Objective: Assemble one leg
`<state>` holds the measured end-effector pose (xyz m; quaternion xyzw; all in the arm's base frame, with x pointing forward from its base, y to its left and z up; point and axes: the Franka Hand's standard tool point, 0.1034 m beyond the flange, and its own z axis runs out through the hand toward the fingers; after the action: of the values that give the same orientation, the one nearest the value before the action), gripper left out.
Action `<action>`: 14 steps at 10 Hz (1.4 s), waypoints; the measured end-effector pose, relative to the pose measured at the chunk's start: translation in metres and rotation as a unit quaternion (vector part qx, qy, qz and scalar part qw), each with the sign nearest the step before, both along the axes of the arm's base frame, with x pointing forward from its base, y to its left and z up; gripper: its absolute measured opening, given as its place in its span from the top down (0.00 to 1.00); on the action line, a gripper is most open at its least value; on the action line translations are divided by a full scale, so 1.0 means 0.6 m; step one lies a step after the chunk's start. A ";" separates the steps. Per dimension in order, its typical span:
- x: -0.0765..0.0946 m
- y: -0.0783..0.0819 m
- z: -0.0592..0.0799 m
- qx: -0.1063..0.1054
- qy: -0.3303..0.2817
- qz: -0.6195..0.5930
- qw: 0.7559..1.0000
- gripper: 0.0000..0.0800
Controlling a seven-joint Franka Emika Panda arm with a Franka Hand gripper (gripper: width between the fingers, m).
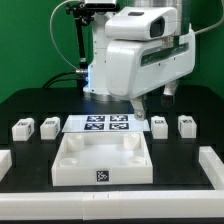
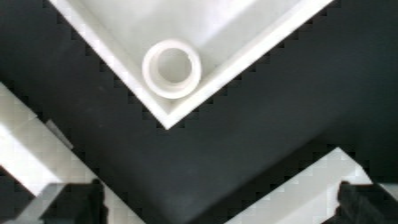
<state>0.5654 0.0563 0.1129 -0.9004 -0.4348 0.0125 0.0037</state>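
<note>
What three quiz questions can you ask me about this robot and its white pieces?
1. How many legs can you count in the exterior view?
2. True or false: the gripper is holding a leg.
3. What does the wrist view show? A: a round socket in a corner of the square part. B: a leg. C: the marker board.
Key: 1 four; 2 false, it is open and empty; 3 A.

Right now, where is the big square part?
In the exterior view the square part lies centre, just nearer the camera than the marker board.
</note>
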 end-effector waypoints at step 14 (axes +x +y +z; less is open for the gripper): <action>-0.160 -0.107 -0.081 0.008 -0.007 0.255 0.967 0.19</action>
<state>0.4693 -0.0081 0.0640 -0.7598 -0.6502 0.0032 0.0041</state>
